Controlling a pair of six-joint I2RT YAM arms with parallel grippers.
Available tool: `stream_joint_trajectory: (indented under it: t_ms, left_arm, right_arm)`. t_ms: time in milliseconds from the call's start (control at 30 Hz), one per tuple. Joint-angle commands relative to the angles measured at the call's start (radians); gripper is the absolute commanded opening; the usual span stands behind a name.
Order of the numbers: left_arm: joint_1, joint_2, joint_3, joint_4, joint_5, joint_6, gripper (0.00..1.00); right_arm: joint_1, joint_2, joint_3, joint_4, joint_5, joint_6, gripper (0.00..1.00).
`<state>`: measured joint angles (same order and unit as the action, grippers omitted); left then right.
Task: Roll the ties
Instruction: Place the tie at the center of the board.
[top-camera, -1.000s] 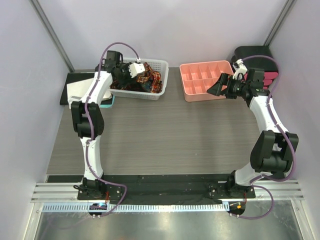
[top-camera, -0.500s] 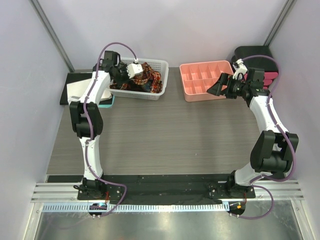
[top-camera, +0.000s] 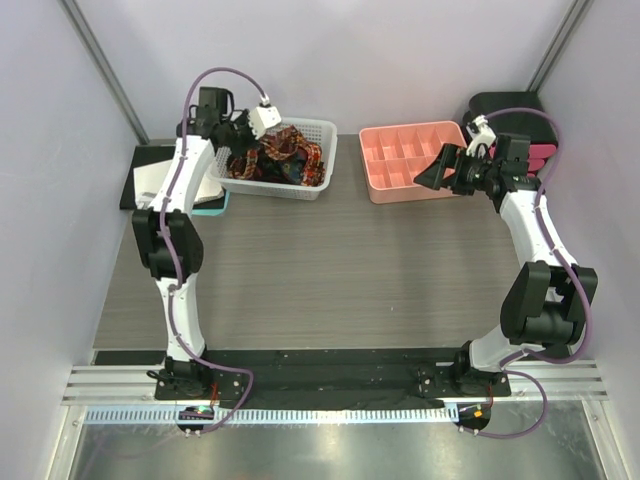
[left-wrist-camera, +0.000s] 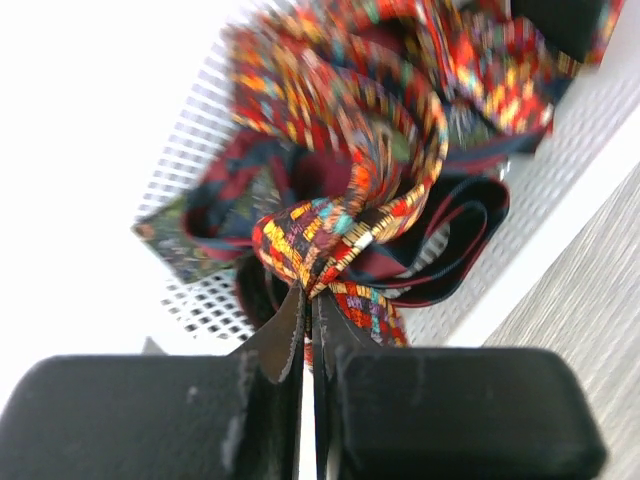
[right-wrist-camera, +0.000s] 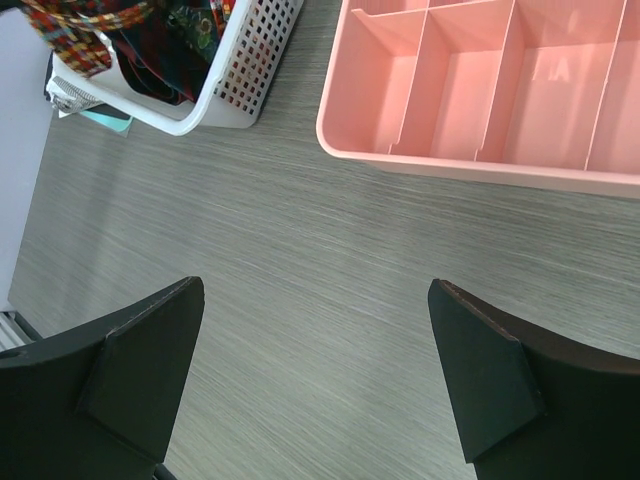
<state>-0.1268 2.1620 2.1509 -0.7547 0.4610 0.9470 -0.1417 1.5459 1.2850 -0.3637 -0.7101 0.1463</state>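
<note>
**Left jaws** closed tight on a fold of the red tie with yellow-orange print, held just above the other ties heaped in the white mesh basket at the far left of the surface. **Right jaws** spread wide and empty, poised over the surface by the near edge of the pink compartment tray. The step in hand is judged to be extraction of one tie. A slow, straight lift is advised, so that entangled neighbours are shed into the basket. The tie is then best laid flat on the surface, where one end can be pinned for rolling.
</note>
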Motion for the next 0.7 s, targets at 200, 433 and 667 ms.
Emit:
stream_joint_trajectory:
  t_ms: [200,433,667]
  left_arm:
    - [-0.146,-0.329,0.107,0.067,0.022,-0.212,0.0]
    - [-0.26,-0.47,0.168,0.207,0.001,-0.423,0.0]
    - [-0.367,-0.541,0.233,0.243,-0.062,-0.553,0.0]
  right_arm:
    - [-0.006,-0.058,0.045,0.082,-0.008,-0.279,1.0]
    - [-0.004,-0.145,0.027,0.181,-0.077,-0.416,1.0]
    - [0.025,-0.256,-0.156,0.574,-0.219,-0.246,1.0]
